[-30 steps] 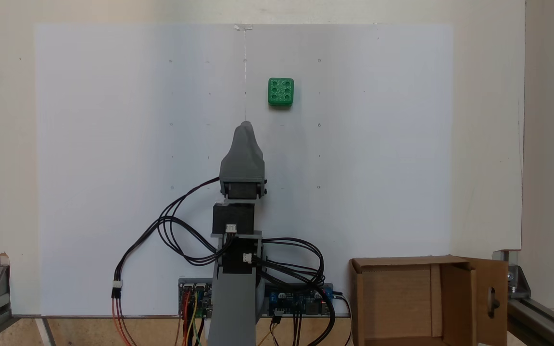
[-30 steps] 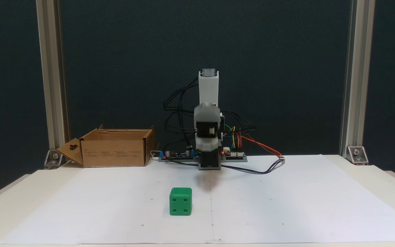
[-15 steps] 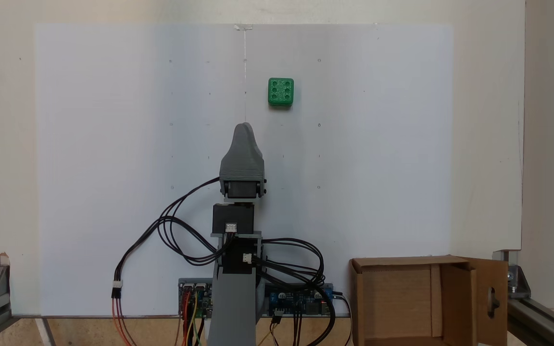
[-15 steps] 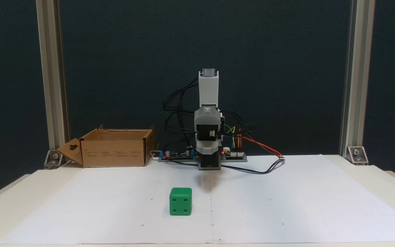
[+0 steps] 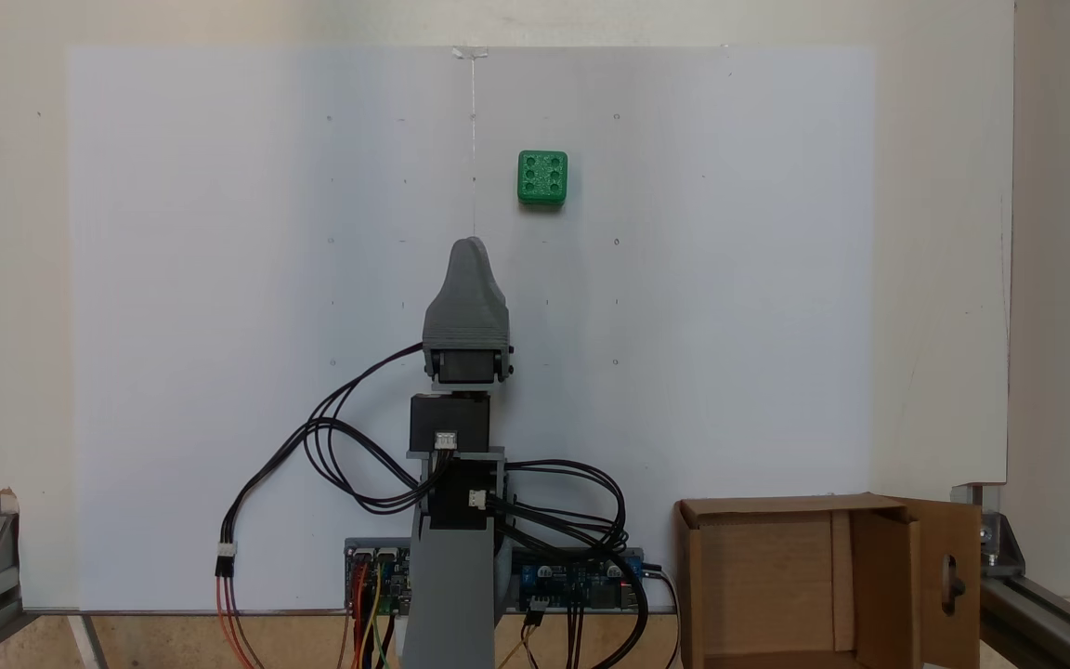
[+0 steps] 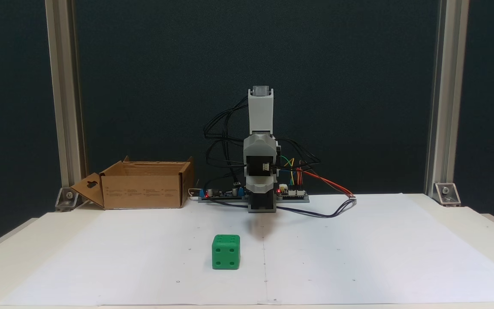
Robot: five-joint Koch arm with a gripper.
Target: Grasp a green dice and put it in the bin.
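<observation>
White paper sheet [image 5: 219, 279] on a pale table, dark backdrop behind the arm in a fixed view [image 6: 358, 64]. Green dice [image 5: 542, 177] sitting on the sheet beyond the gripper tip and slightly to the right in a fixed view from above, 6 pips up; same green dice [image 6: 226, 252] in front of the arm base, slightly left of centre line, 4 pips facing camera. Not touched, well apart from the gripper [image 5: 471, 246]. Gripper pointing straight toward the far edge of the sheet, held above the paper; jaws stacked 1 behind the other from above and foreshortened head-on [image 6: 260, 189], so apart or together: cannot tell. Change over the last 1 s: motion blur on the wrist gone, arm now sharp and settled, nearly same pose as 0.5 s ago; dice and bin unmoved. Reads as arm paused at a ready pose, reach not yet begun. Bin [image 5: 767, 585] open beside the base, right of it from above, left of it [image 6: 144, 184] in the front-on view, flap with oval hole folded out. Progress: near 0, grasp and drop both pending. Next likely needs a slight yaw toward the dice, then extend and descend.
</observation>
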